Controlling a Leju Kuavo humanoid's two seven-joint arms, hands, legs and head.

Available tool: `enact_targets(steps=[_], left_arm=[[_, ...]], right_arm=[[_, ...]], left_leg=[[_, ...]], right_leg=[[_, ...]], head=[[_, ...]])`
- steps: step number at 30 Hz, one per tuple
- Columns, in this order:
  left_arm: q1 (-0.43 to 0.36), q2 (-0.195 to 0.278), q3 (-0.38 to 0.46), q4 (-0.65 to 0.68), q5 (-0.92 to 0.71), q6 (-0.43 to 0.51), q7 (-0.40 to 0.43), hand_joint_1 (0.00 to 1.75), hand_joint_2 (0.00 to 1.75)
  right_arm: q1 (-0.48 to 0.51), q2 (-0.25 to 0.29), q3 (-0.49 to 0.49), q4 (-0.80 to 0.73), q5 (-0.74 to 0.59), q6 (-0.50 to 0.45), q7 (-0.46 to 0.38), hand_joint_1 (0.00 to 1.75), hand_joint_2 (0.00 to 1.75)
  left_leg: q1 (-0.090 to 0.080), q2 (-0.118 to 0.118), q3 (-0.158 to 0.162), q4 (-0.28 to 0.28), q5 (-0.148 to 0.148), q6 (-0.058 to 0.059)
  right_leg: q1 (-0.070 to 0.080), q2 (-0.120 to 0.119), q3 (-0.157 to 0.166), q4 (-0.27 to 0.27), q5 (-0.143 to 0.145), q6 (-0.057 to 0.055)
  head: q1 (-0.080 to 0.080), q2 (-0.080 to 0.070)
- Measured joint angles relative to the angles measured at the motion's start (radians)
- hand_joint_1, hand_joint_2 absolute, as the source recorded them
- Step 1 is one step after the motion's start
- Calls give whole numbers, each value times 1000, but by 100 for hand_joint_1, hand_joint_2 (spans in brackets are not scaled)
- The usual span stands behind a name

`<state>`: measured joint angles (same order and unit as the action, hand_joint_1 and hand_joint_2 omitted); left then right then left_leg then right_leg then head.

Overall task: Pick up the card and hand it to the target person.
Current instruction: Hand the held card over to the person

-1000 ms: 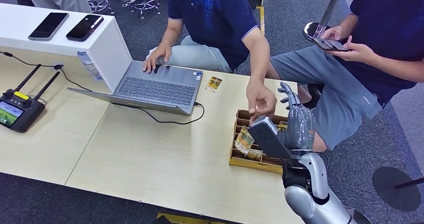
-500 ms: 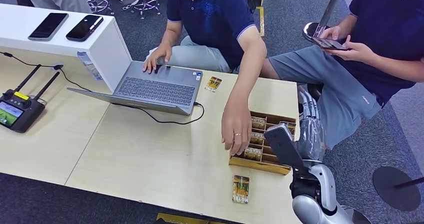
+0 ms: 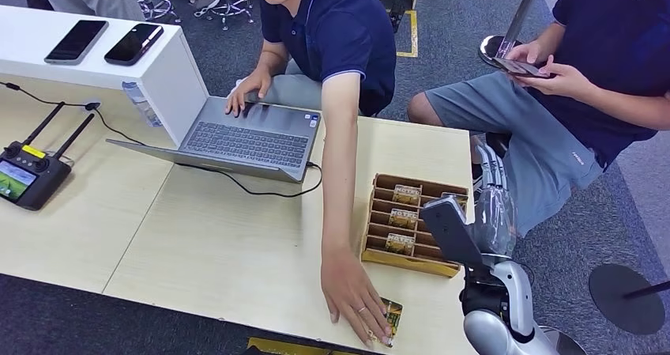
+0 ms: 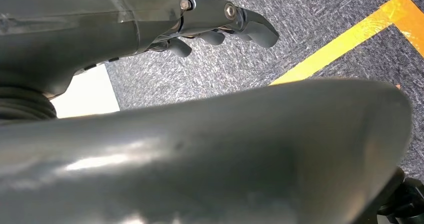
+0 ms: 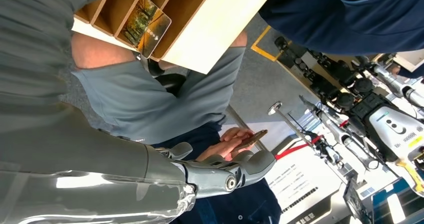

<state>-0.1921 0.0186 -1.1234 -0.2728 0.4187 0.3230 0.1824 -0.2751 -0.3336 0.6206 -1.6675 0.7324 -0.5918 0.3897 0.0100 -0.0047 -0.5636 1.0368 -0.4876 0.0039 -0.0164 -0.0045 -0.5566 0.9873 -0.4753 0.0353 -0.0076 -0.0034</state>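
Whereas a moment ago the card (image 3: 390, 318) lay alone near the table's (image 3: 237, 244) front edge, it is now covered by a person's hand (image 3: 353, 297); the right hand (image 3: 491, 205) is kept raised beside the wooden tray (image 3: 378, 213), fingers apart, empty; the left hand (image 4: 220, 27) hangs, holding nothing; pickup is judged blocked.

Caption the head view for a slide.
A person's hand covers a card at the table edge beside the robot's empty right hand.
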Motion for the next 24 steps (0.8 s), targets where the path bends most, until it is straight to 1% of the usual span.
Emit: enact_targets(steps=[6, 11, 13, 16, 19, 21, 24], left_arm=[[6, 2, 0, 0, 11, 8, -9, 0, 0], [8, 3, 1, 0, 15, 22, -18, 0, 0], [8, 3, 1, 0, 15, 26, -16, 0, 0], [13, 4, 1, 0, 16, 37, -16, 0, 0], [23, 6, 2, 0, 19, 44, -25, 0, 0], [26, 8, 4, 0, 25, 47, -33, 0, 0], [30, 8, 7, 0, 35, 53, -42, 0, 0]], right_arm=[[41, -20, -37, -17, -52, -29, 8, 0, 175], [80, -43, -85, -41, -87, -44, -9, 0, 175], [88, -50, -103, -56, -125, -50, -25, 0, 175], [103, -61, -129, -89, -218, -57, -59, 0, 175], [122, -78, -160, -128, -334, -43, -95, 0, 175], [134, -87, -178, -153, -451, -17, -136, 0, 175], [155, -98, -199, -185, -688, 59, -223, 0, 175]], left_leg=[[0, 0, 0, 0, 0, 0], [0, 0, 0, 0, 0, 0], [0, 0, 0, 0, 0, 0], [0, 0, 0, 0, 0, 0], [0, 0, 0, 0, 0, 0], [0, 0, 0, 0, 0, 0], [0, 0, 0, 0, 0, 0]], right_leg=[[0, 0, 0, 0, 0, 0], [0, 0, 0, 0, 0, 0], [0, 0, 0, 0, 0, 0], [0, 0, 0, 0, 0, 0], [0, 0, 0, 0, 0, 0], [0, 0, 0, 0, 0, 0], [0, 0, 0, 0, 0, 0]], head=[[0, 0], [0, 0], [0, 0], [0, 0], [0, 0], [0, 0], [0, 0]])
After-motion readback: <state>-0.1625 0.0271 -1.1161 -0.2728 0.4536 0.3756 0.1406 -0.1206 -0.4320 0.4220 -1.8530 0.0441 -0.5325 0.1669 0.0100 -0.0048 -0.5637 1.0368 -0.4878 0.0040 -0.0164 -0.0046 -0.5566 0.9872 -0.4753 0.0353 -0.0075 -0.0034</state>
